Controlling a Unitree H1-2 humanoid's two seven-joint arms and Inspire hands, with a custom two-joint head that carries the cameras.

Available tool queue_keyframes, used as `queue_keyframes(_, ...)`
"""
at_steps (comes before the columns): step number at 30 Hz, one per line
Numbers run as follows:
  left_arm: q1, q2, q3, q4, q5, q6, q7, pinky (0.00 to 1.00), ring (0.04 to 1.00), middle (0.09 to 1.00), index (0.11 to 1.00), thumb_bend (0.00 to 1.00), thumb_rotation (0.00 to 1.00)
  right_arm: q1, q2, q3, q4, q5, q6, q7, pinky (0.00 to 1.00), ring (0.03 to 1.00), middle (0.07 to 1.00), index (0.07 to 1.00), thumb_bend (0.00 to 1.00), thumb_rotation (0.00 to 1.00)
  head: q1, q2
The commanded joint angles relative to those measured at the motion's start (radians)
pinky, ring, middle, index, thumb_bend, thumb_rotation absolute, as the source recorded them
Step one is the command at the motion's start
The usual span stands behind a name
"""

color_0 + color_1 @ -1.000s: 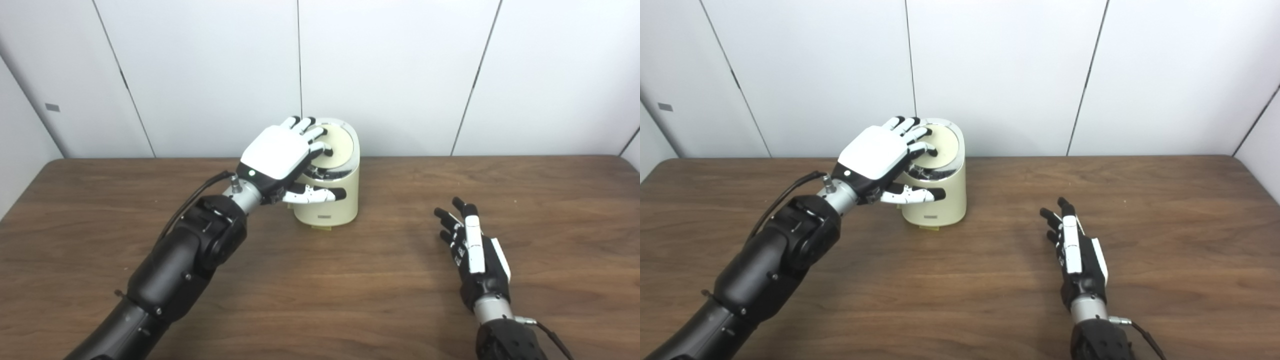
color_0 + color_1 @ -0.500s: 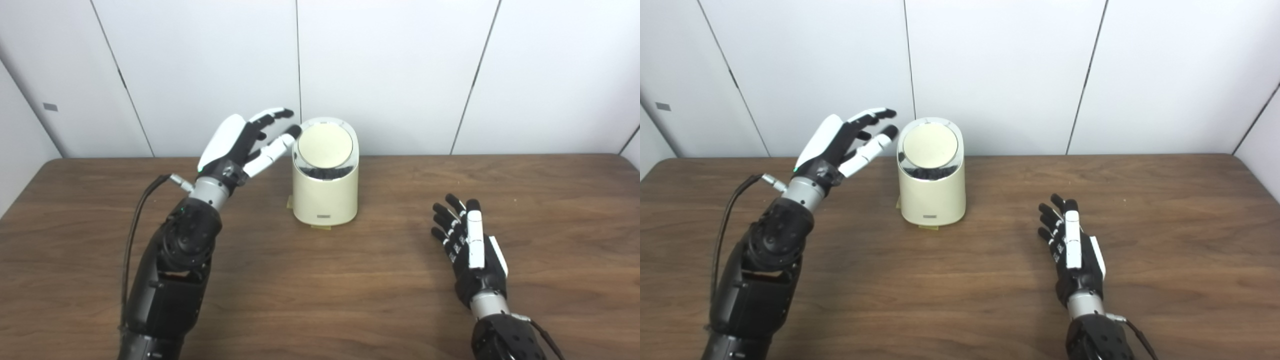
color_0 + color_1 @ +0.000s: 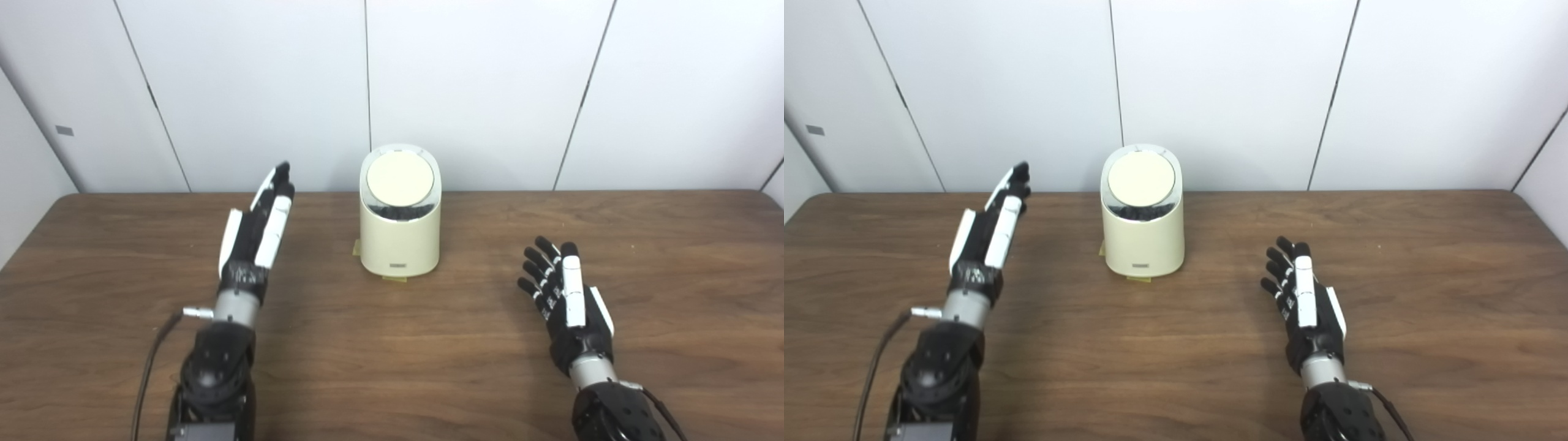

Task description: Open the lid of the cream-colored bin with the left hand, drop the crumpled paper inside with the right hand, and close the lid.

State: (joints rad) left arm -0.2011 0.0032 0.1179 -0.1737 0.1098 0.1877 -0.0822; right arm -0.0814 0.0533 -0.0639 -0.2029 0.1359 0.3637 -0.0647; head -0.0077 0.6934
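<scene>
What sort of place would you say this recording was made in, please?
Probably a lab or office test room, not a home: a plain wooden table against bare white wall panels, with only a cream-colored bin, lid closed, between the robot's open left hand and right hand.

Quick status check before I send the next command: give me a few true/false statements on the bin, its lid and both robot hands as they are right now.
1. The lid of the cream-colored bin is shut. True.
2. The left robot hand rests on the lid. False: it is off to the bin's left, clear of it, fingers extended.
3. The right robot hand holds crumpled paper. False: it is open and holds nothing; no paper is visible.
4. The bin stands upright on the table, between the two hands. True.
</scene>
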Motion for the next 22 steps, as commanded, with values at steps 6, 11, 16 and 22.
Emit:
queue_keyframes(6, 0.104, -0.025, 0.025, -0.091, -0.129, 0.018, 0.022, 1.00, 1.000, 1.000, 1.000, 0.53, 1.00, -0.008, -0.039, 0.041, -0.046, -0.034, -0.095, 0.047, 0.95, 0.961, 0.936, 0.909, 0.56, 0.95, -0.003, 0.003)
queue_keyframes(11, 0.176, -0.019, 0.029, -0.101, -0.185, 0.022, 0.025, 1.00, 1.000, 1.000, 1.000, 0.54, 1.00, 0.010, -0.050, 0.054, -0.050, -0.056, -0.127, 0.055, 0.98, 0.983, 0.968, 0.927, 0.57, 0.93, -0.007, 0.004)
queue_keyframes(16, 0.237, -0.001, 0.022, -0.095, -0.246, 0.006, 0.005, 1.00, 1.000, 1.000, 1.000, 0.55, 1.00, 0.027, -0.066, 0.064, -0.058, -0.099, -0.140, 0.050, 1.00, 0.999, 0.988, 0.935, 0.54, 0.97, -0.018, 0.009)
queue_keyframes(22, 0.261, 0.031, 0.021, -0.098, -0.286, 0.001, -0.015, 1.00, 1.000, 1.000, 1.000, 0.56, 1.00, 0.050, -0.083, 0.073, -0.069, -0.132, -0.153, 0.050, 1.00, 1.000, 1.000, 0.947, 0.56, 1.00, -0.017, 0.004)
